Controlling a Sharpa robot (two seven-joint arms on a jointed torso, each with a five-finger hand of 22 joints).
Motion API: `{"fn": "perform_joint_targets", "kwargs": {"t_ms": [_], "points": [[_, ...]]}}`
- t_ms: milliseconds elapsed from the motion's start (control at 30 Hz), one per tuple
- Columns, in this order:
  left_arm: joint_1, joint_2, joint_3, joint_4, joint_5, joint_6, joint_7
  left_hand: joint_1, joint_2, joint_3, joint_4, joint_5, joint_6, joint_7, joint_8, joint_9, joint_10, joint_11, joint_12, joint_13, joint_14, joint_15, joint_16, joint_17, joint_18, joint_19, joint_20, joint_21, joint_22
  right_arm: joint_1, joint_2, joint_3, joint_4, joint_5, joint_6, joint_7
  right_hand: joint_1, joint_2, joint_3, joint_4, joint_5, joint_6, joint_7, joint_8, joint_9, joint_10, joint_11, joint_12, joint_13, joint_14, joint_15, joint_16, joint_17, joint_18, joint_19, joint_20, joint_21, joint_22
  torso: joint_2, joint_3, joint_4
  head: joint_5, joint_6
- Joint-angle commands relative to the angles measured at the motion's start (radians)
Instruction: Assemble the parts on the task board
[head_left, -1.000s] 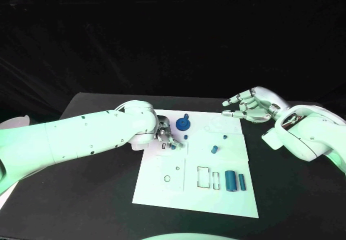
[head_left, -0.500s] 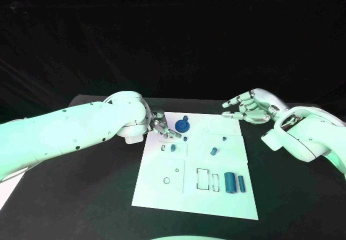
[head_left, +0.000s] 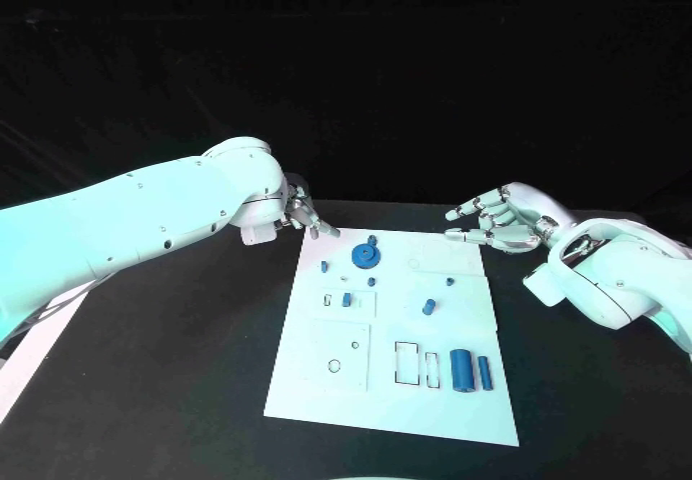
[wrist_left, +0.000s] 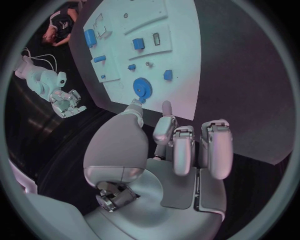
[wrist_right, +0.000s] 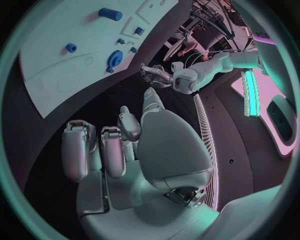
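Beyond the task board (head_left: 392, 340), the empty left hand (head_left: 300, 215) has moved away, fingers loosely spread.

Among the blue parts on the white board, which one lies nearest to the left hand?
The round blue gear at the board's far end; the left hand hovers just beyond it, while the other blue pieces lie farther down.

The flat white rectangular task board (head_left: 335, 400) lies on the black table (head_left: 173, 380). A round blue toothed gear (head_left: 368, 256) sits near its far edge, with a small blue block (head_left: 325, 266) just beside it. A short blue peg (head_left: 428, 307) lies mid-board. Two upright-lying blue cylinders (head_left: 462, 370) rest side by side near the close right corner.
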Motion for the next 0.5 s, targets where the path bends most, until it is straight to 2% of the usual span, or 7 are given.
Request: {"fn": "perform_joint_targets", "kwargs": {"t_ms": [33, 100, 267, 500], "points": [[0.001, 0.027, -0.007, -0.045, -0.009, 0.069, -0.018, -0.005, 0.012, 0.004, 0.001, 0.001, 0.027, -0.007, 0.012, -0.002, 0.005, 0.001, 0.009, 0.007, 0.105, 0.006, 0.003, 0.263, -0.001, 0.06, 0.005, -0.003, 0.183, -0.002, 0.002, 0.0, 0.0, -0.009, 0.014, 0.003, -0.004, 0.01, -0.005, -0.001, 0.002, 0.004, -0.003, 0.005, 0.002, -0.007, -0.001, -0.005, -0.001, 0.086, -0.001, -0.005, 0.193, 0.01, -0.01, 0.0, -0.005, -0.002, 0.003, -0.0025, -0.0025, 0.004, 0.001], [0.0, 0.043, -0.013, -0.072, -0.015, 0.087, -0.016, -0.008, 0.014, 0.003, 0.001, 0.001, 0.042, -0.012, 0.021, -0.001, 0.009, -0.003, 0.015, 0.013, 0.105, 0.002, 0.003, 0.263, -0.002, 0.062, 0.003, 0.0, 0.187, -0.002, 0.003, 0.0, -0.001, -0.009, 0.014, 0.003, -0.004, 0.01, -0.005, -0.001, 0.002, 0.004, -0.003, 0.005, 0.002, -0.007, -0.001, -0.005, -0.001, 0.086, -0.001, -0.005, 0.193, 0.01, -0.01, 0.0, -0.005, -0.002, 0.002, -0.0011, -0.0032, 0.007, 0.0], [-0.008, 0.074, -0.024, -0.121, -0.021, 0.116, -0.01, -0.011, 0.017, 0.001, 0.001, 0.001, 0.054, -0.017, 0.03, 0.001, 0.012, -0.008, 0.02, 0.018, 0.105, -0.001, 0.003, 0.263, -0.003, 0.065, 0.0, 0.003, 0.193, -0.003, 0.005, 0.0, -0.001, -0.009, 0.015, 0.004, -0.004, 0.01, -0.005, -0.001, 0.002, 0.004, -0.003, 0.005, 0.002, -0.007, -0.001, -0.005, -0.001, 0.086, -0.001, -0.005, 0.193, 0.01, -0.01, 0.0, -0.005, -0.002, 0.003, -0.0014, -0.0018, 0.009, -0.001], [-0.024, 0.096, -0.031, -0.148, -0.023, 0.13, 0.0, -0.018, 0.024, 0.0, 0.002, 0.001, 0.057, -0.019, 0.032, 0.001, 0.015, -0.01, 0.024, 0.022, 0.105, -0.003, 0.003, 0.263, -0.004, 0.067, -0.002, 0.005, 0.196, -0.003, 0.008, 0.0, -0.002, -0.009, 0.015, 0.005, -0.004, 0.011, -0.005, -0.002, 0.001, 0.004, -0.003, 0.005, 0.002, -0.007, -0.001, -0.005, -0.001, 0.086, -0.001, -0.004, 0.193, 0.01, -0.009, 0.0, -0.004, -0.001, 0.002, -0.0013, -0.0022, 0.01, -0.005]]}}
